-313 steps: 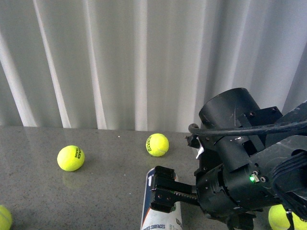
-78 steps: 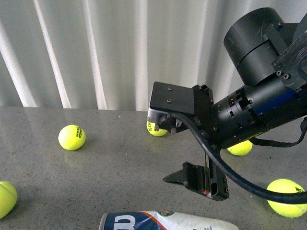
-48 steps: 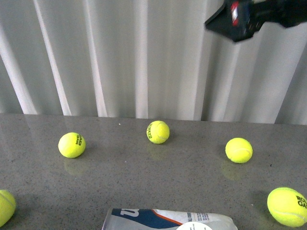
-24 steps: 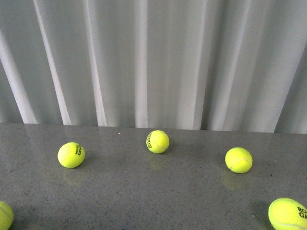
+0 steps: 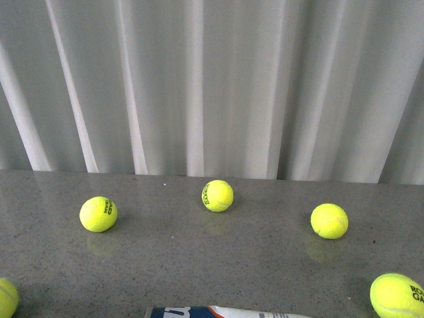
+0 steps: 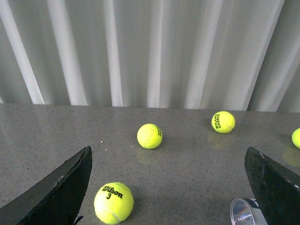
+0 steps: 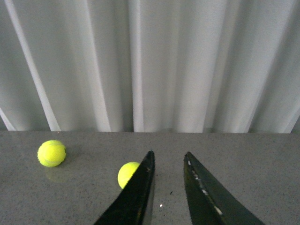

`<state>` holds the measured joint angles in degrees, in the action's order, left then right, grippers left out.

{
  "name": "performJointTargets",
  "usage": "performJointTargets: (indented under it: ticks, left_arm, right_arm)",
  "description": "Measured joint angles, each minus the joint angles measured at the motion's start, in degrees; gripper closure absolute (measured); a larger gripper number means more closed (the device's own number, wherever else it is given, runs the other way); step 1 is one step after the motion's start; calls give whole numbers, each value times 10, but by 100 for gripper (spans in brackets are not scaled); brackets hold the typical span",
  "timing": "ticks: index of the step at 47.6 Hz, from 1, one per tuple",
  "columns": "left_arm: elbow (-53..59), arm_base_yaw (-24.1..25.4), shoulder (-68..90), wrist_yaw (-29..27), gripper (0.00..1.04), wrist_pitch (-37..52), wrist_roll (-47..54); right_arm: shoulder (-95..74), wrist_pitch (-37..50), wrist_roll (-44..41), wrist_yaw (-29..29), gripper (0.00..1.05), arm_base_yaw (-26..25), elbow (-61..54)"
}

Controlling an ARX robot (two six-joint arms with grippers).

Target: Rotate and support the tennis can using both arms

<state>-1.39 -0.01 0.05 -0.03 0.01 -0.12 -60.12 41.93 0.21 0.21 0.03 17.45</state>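
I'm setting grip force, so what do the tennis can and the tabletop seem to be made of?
The tennis can: seemingly thin clear plastic; its open end looks see-through and glossy, though the silvery rim could be metal. The tabletop: probably polished stone or a stone-look laminate; it is grey, speckled, and faintly mirrors the tennis balls.

Clear plastic tennis can [image 6: 242,212] and fuzzy felt balls [image 5: 98,214] lie on glossy speckled tabletop [image 5: 172,265].
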Motion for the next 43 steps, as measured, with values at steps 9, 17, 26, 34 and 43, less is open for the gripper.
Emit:
performJointTargets:
  ticks: [9, 17, 26, 34, 43]
  left_arm:
    - [0, 0, 0, 0, 7, 0, 0]
    - [0, 0, 0, 0, 7, 0, 0]
    - [0, 0, 0, 0, 7, 0, 0]
    - [0, 0, 0, 0, 7, 0, 0]
    - [0, 0, 0, 0, 7, 0, 0]
  right_arm:
    - [59, -1, -2, -2, 101, 0, -57]
    - [119, -21, -2, -2, 101, 0, -97]
    - [182, -56, -2, -2, 101, 0, -126]
    - [237, -93, -2, -2, 101, 0, -143]
    - [273, -95, -2, -2, 101, 0, -170]
